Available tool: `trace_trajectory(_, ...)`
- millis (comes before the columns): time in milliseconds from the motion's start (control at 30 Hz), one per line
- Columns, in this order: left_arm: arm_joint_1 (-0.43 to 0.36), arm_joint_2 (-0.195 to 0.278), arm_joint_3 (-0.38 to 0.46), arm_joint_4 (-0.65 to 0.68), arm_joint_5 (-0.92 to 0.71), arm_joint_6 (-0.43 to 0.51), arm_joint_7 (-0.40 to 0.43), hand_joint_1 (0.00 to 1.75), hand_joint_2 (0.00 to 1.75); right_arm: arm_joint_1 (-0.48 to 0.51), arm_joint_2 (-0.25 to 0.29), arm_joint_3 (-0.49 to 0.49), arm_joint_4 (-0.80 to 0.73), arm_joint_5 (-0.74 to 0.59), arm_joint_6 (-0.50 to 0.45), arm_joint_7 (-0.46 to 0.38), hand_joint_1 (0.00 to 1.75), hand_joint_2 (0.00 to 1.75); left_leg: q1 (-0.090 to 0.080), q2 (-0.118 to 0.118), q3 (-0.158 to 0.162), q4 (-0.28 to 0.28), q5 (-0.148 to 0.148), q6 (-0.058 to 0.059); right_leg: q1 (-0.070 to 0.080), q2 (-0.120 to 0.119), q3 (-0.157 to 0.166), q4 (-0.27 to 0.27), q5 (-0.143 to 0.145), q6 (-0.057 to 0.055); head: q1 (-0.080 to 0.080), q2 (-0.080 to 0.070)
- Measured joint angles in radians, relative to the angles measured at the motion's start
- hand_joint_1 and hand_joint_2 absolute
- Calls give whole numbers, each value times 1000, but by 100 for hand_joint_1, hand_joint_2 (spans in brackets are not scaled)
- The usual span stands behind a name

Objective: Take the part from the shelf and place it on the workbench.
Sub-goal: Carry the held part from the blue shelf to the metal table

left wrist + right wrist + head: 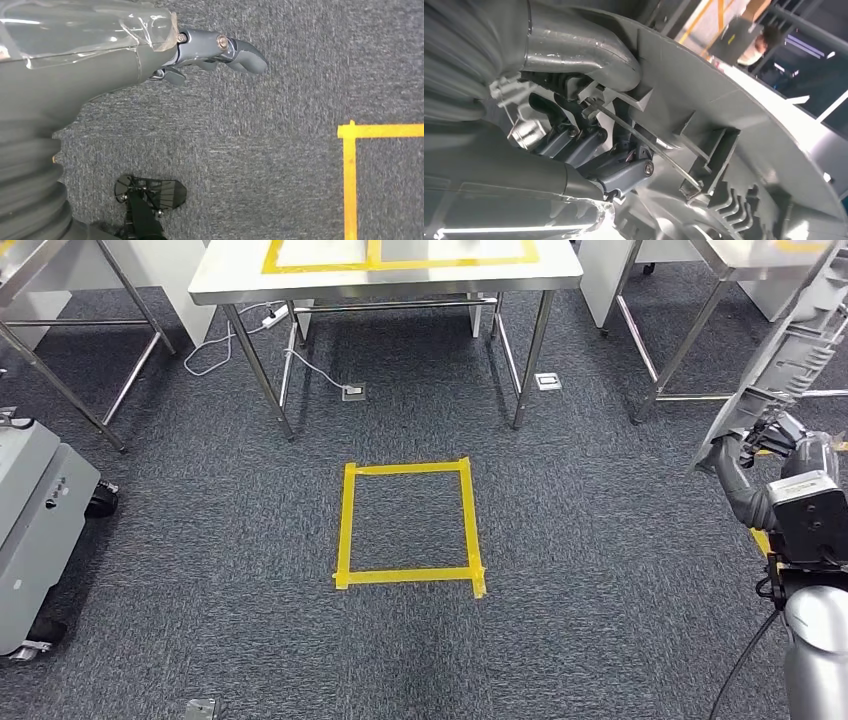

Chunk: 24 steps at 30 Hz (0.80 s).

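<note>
grey carpet floor (600, 540): yellow tape square (409, 528); steel workbench (385, 275) beyond.

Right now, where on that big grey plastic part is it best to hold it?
By its lower end, as the right hand does now: the grey part is long and stands tilted upward. From its ribbed back side the fingers can probably hook around the ribs and the thin metal rod there; the wide shell offers less to wrap around.

One grey ribbed part (790, 350), two yellow tape outlines (408, 526) on carpet, three steel tables (385, 280), two floor sockets (353, 392), one grey wheeled cart (35, 530).
</note>
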Motion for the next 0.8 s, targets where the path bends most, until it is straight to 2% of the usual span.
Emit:
trace_trajectory(67,3,-2,2,2,-1,-3,-2,0,175,0,-7,4,3,-5,3,3,166,175,-13,-10,10,8,-12,4,12,0,24,-121,93,5,0,0)
trace_trajectory(100,3,-2,4,3,-2,-6,-4,0,175,0,-11,5,3,-7,3,4,166,175,-18,-15,7,18,-18,4,15,1,38,-176,125,3,-1,0)
trace_trajectory(133,5,-1,6,3,-3,-8,-7,0,175,0,-16,6,3,-8,3,4,166,175,-21,-18,1,28,-23,4,17,1,46,-208,142,-1,-2,0)
trace_trajectory(200,8,0,10,4,-5,-14,-11,0,175,-1,-23,7,3,-10,3,5,166,175,-25,-20,-11,43,-29,2,19,2,51,-221,143,-9,-5,0)
trace_trajectory(233,8,3,12,4,-6,-16,-12,0,175,-3,-27,8,3,-11,3,5,166,175,-25,-20,-14,45,-33,0,12,1,52,-222,143,-13,-5,0)
trace_trajectory(267,9,3,13,4,-7,-19,-14,0,175,-5,-29,9,3,-12,3,5,166,175,-26,-15,-17,52,-40,-6,7,1,55,-226,142,-17,-4,0)
trace_trajectory(333,6,5,15,3,-8,-24,-17,0,175,-7,-33,12,3,-14,4,5,166,175,-15,8,-47,119,-80,-33,-6,-1,67,-232,139,-34,-8,0)
trace_trajectory(400,6,7,16,4,-9,-32,-20,0,175,-8,-36,13,2,-15,4,5,166,175,16,33,-110,248,-132,-67,-10,-4,76,-233,134,-45,-11,0)
trace_trajectory(433,6,8,16,4,-9,-36,-22,0,175,-8,-37,13,2,-16,4,4,166,175,34,40,-139,303,-144,-81,-15,-4,80,-233,132,-44,-11,0)
trace_trajectory(467,7,8,16,5,-9,-41,-25,0,175,-8,-37,13,2,-18,4,2,166,175,49,45,-155,326,-138,-93,-20,-5,84,-233,129,-40,-11,0)
trace_trajectory(500,7,9,16,6,-10,-44,-28,0,175,-7,-39,13,2,-20,4,1,166,175,63,48,-151,308,-112,-104,-27,-5,89,-233,126,-35,-12,0)
trace_trajectory(567,7,10,15,8,-11,-50,-33,0,175,-5,-44,11,-1,-26,3,-2,166,175,84,51,-93,178,-34,-127,-41,-5,103,-234,118,-20,-12,0)
trace_trajectory(600,6,10,15,9,-12,-51,-35,0,175,-3,-47,9,-5,-29,2,-4,166,175,87,51,-62,115,-9,-135,-45,-5,108,-235,116,-11,-13,0)
trace_trajectory(633,6,12,15,10,-12,-52,-37,0,175,-1,-50,7,-9,-32,1,-6,166,175,86,51,-40,73,0,-137,-47,-4,111,-238,115,-2,-15,0)
trace_trajectory(667,5,13,15,12,-12,-52,-38,0,175,0,-53,5,-12,-34,1,-8,166,175,82,50,-30,56,-6,-134,-47,-4,111,-240,116,7,-17,0)
trace_trajectory(767,4,19,15,15,-12,-52,-43,0,175,2,-57,4,-14,-39,0,-14,166,175,72,47,-26,49,-19,-103,-49,-5,112,-249,116,32,-17,0)
trace_trajectory(800,3,20,15,16,-12,-52,-45,0,175,2,-58,4,-14,-40,0,-15,166,175,70,46,-21,42,-17,-91,-49,-6,105,-234,106,31,-15,0)
